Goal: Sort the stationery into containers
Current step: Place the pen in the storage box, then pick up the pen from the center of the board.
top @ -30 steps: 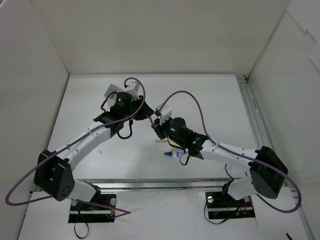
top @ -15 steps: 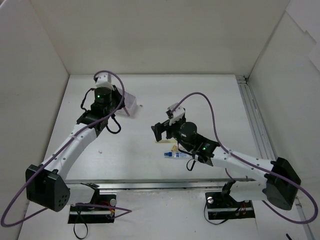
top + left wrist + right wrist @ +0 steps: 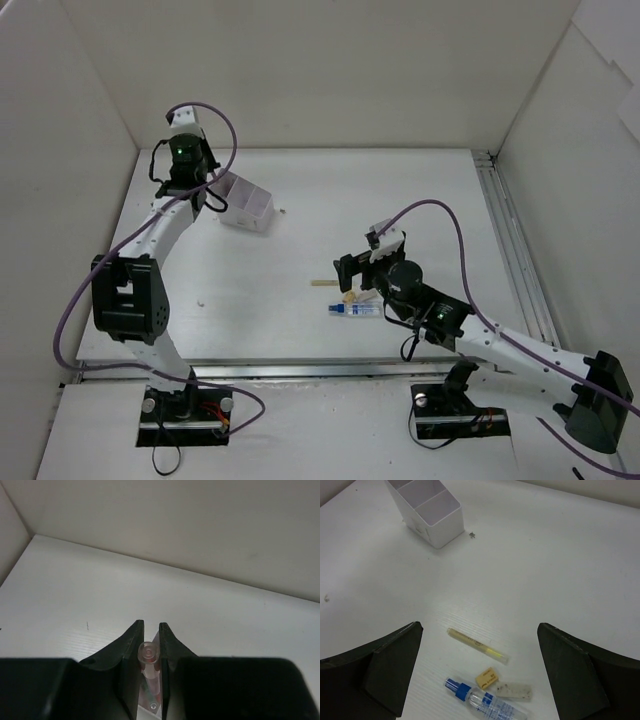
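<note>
In the left wrist view my left gripper (image 3: 150,626) is shut on a pen with a clear cap and red inside (image 3: 148,653), pointing down toward the table. From above, that gripper (image 3: 184,140) is raised at the far left, behind the white compartment box (image 3: 246,204). My right gripper (image 3: 352,266) hangs open over loose stationery. Below its wide-open jaws (image 3: 479,626) lie a yellow pen (image 3: 476,645), a tan eraser (image 3: 486,676), a speckled white eraser (image 3: 514,691) and a blue-and-white tube (image 3: 482,701). The box (image 3: 426,511) stands beyond them, its compartments facing up.
The yellow pen (image 3: 325,283) and the tube (image 3: 355,310) lie mid-table near the front. A small dark speck (image 3: 472,534) sits beside the box. A metal rail (image 3: 512,250) runs along the table's right side, and walls close in the left, back and right.
The left arm swung from mid-table to the far left back corner, still gripping the pen, uncovering the box. The right gripper opened and shifted a little to the right, over the loose items.
</note>
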Controlling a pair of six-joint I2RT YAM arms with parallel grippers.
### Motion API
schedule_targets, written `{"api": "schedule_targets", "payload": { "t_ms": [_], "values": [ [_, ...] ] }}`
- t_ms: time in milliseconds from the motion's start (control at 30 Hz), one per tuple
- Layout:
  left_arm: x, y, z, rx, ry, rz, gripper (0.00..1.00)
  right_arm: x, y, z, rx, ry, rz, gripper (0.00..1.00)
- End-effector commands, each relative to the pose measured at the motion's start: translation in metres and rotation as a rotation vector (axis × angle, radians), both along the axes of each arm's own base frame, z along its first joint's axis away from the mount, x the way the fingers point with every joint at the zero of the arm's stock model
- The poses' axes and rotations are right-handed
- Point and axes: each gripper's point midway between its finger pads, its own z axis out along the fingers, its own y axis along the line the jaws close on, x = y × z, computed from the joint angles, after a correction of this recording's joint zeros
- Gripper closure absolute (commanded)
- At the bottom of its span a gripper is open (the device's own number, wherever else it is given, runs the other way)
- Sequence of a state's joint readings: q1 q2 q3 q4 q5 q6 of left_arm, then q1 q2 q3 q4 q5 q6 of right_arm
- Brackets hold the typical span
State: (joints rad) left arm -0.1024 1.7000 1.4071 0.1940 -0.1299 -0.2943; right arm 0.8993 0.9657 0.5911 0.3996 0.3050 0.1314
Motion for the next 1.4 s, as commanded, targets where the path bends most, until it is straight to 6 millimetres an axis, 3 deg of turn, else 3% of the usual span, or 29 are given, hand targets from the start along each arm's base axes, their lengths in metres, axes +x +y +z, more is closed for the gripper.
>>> {"api": "schedule_targets", "payload": {
  "t_ms": [0, 100, 133, 200, 333, 400, 467, 500, 533, 600, 633, 667, 733, 833, 867, 933, 967, 1067, 1100, 1167, 1200, 1233, 1267, 1300, 1367],
  "values": [
    [0.02, 0.005, 0.054, 0.033, -0.181, -0.033, 1.0, 0.003, -0.017, 0.009, 0.025, -0.007, -0.079, 0.02],
    [0.04, 0.007, 0.034, 0.021, -0.154, -0.03, 1.0, -0.001, -0.021, 0.008, 0.027, 0.006, -0.085, 0.02],
    [0.043, 0.004, 0.038, 0.014, -0.157, -0.045, 1.0, -0.002, -0.022, 0.006, 0.019, 0.012, -0.084, 0.02],
    [0.05, 0.007, 0.028, 0.006, -0.134, -0.043, 1.0, -0.002, -0.026, 0.003, 0.006, 0.015, -0.095, 0.02],
    [0.051, 0.007, 0.016, 0.001, -0.12, -0.042, 1.0, 0.0, -0.031, -0.005, -0.031, 0.027, -0.119, 0.02],
    [0.046, 0.006, 0.01, -0.02, -0.107, -0.041, 0.77, -0.001, -0.03, -0.01, -0.058, 0.047, -0.108, 0.02],
    [0.04, 0.001, 0.001, -0.026, -0.094, -0.072, 0.64, -0.003, -0.024, -0.016, -0.101, 0.062, -0.062, 0.02],
    [0.034, -0.006, 0.009, -0.035, -0.112, -0.114, 0.59, -0.005, -0.023, -0.022, -0.128, 0.076, -0.046, 0.02],
    [0.029, -0.009, 0.004, -0.038, -0.108, -0.129, 0.52, -0.008, -0.019, -0.023, -0.143, 0.08, -0.015, 0.02],
    [0.019, -0.01, 0.02, -0.051, -0.141, -0.133, 0.45, -0.008, -0.013, -0.03, -0.184, 0.099, 0.023, 0.02],
    [0.015, -0.012, 0.024, -0.073, -0.145, -0.14, 0.27, -0.011, -0.007, -0.035, -0.205, 0.113, 0.069, 0.02],
    [0.012, -0.014, 0.031, -0.082, -0.154, -0.153, 0.15, -0.008, -0.005, -0.04, -0.228, 0.133, 0.068, 0.02],
    [0.002, -0.022, 0.047, -0.106, -0.153, -0.195, 0.0, -0.014, 0.006, -0.052, -0.288, 0.172, 0.154, 0.02],
    [-0.017, -0.032, 0.068, -0.129, -0.136, -0.226, 0.0, -0.006, 0.014, -0.07, -0.386, 0.22, 0.185, 0.02],
    [-0.029, -0.037, 0.083, -0.133, -0.144, -0.238, 0.0, 0.0, 0.02, -0.076, -0.408, 0.241, 0.197, 0.02],
    [-0.049, -0.05, 0.08, -0.145, -0.073, -0.262, 0.0, 0.003, 0.029, -0.083, -0.418, 0.267, 0.25, 0.02],
    [-0.064, -0.05, 0.091, -0.156, -0.077, -0.268, 0.0, 0.009, 0.033, -0.09, -0.426, 0.291, 0.261, 0.02],
    [-0.11, -0.058, 0.077, -0.191, 0.002, -0.279, 0.0, 0.02, 0.042, -0.104, -0.418, 0.343, 0.311, 0.02],
    [-0.122, -0.059, 0.046, -0.211, 0.063, -0.259, 0.0, 0.023, 0.041, -0.108, -0.409, 0.362, 0.324, 0.02],
    [-0.148, -0.06, 0.044, -0.238, 0.037, -0.263, 0.0, 0.028, 0.045, -0.12, -0.413, 0.397, 0.345, 0.04],
    [-0.159, -0.064, 0.034, -0.253, 0.055, -0.275, 0.0, 0.03, 0.044, -0.125, -0.412, 0.412, 0.346, 0.04],
    [-0.17, -0.062, 0.007, -0.26, 0.11, -0.264, 0.0, 0.033, 0.044, -0.133, -0.408, 0.438, 0.35, 0.05],
    [-0.183, -0.06, 0.012, -0.265, 0.088, -0.264, 0.0, 0.033, 0.045, -0.135, -0.404, 0.448, 0.358, 0.07],
    [-0.195, -0.061, -0.009, -0.276, 0.138, -0.263, 0.0, 0.034, 0.046, -0.137, -0.388, 0.459, 0.373, 0.08],
    [-0.214, -0.058, -0.011, -0.281, 0.128, -0.264, 0.0, 0.039, 0.045, -0.142, -0.38, 0.46, 0.376, 0.11]
  ]
}}
